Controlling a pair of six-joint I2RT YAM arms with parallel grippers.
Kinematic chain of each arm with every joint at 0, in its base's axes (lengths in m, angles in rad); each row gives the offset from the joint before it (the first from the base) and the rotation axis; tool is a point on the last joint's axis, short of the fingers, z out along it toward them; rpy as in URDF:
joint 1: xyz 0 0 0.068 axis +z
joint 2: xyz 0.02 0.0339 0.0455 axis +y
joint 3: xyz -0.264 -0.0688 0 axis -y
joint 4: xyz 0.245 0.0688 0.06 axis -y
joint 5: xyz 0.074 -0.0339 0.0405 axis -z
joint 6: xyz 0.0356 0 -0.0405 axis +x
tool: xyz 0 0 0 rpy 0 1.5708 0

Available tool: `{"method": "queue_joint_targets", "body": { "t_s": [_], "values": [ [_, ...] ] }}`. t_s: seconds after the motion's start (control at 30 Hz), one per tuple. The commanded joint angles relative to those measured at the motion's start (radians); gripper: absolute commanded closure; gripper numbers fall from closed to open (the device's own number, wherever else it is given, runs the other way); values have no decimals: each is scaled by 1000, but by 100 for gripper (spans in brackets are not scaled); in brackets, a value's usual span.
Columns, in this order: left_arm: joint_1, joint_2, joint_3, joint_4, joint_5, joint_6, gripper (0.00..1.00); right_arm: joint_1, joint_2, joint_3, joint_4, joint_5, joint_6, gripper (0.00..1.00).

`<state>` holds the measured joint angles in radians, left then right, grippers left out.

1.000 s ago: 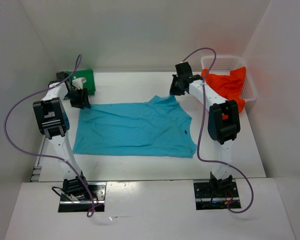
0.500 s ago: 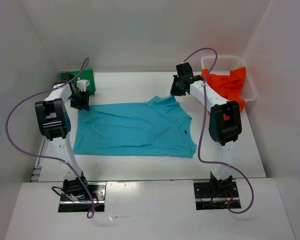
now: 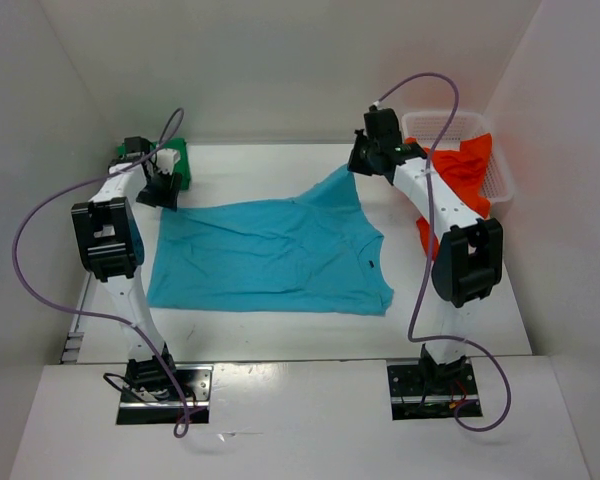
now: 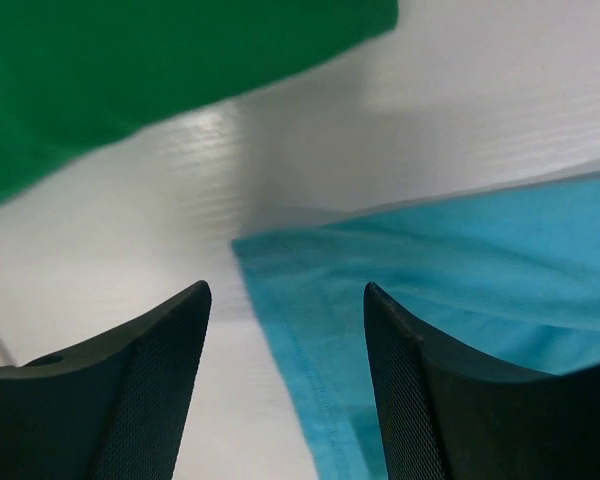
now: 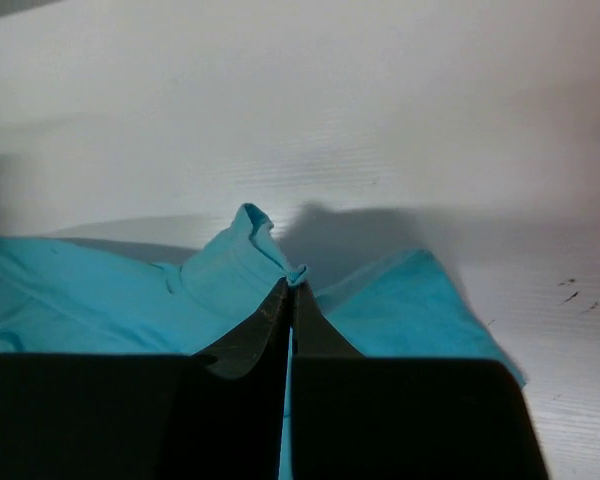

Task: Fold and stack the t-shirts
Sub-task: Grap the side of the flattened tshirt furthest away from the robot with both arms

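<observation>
The right gripper (image 5: 290, 290) has its two jaws pressed tight together, and a little fold of the turquoise t-shirt (image 5: 100, 290) is pinched between the tips. That bit of cloth stands up in a small peak, off the white table (image 3: 260, 160), while the shirt spreads out flat to both sides below it. From above, this pinched part is the far right corner of the shirt, and it rises toward the gripper like a little tent. The left gripper (image 4: 285, 300) has its jaws apart, with nothing between them. In the gap you can see the shirt's far left corner lying on the table (its stitched edge shows). It looks like the tips hang just over the cloth, but I cannot tell if they touch it. Just past that corner lies the dark green t-shirt (image 4: 130, 60), at the far left of the table. The orange-red t-shirt (image 3: 465, 165) hangs over the edge of the white mesh basket (image 3: 435, 122) at the far right.
</observation>
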<state>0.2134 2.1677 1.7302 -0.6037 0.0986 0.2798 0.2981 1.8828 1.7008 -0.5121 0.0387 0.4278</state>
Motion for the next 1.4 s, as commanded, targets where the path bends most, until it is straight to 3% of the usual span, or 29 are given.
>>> {"method": "queue_joint_targets", "body": {
  "t_s": [0.0, 0.27, 0.37, 0.47, 0.63, 0.83, 1.1, 1.2, 1.37],
  "values": [
    [4, 9, 60, -8, -19, 22, 30, -7, -73, 52, 24, 23, -21, 100],
    [4, 4, 89, -33, 25, 16, 27, -7, -62, 34, 14, 12, -21, 100],
    [4, 14, 111, -154, 123, 38, 38, -7, -62, 34, 14, 12, -21, 100],
    [4, -32, 8, -197, 170, 47, 45, -7, -62, 34, 14, 3, -21, 100],
    [64, -72, -84, -298, 277, 68, 38, -7, -62, 25, 14, 3, -21, 100],
    [73, -63, -117, -268, 335, 44, 36, -7, -62, -4, 32, -19, -21, 100],
    [60, -74, 57, -128, 245, -48, 32, -7, -71, -24, 32, -29, -21, 100],
    [21, 1, 164, -134, 141, -24, 29, -7, -62, -24, 32, -39, -21, 100],
    [11, 101, 227, -166, 107, -24, 27, -7, -62, -15, 32, -39, -21, 100]
  ]
}}
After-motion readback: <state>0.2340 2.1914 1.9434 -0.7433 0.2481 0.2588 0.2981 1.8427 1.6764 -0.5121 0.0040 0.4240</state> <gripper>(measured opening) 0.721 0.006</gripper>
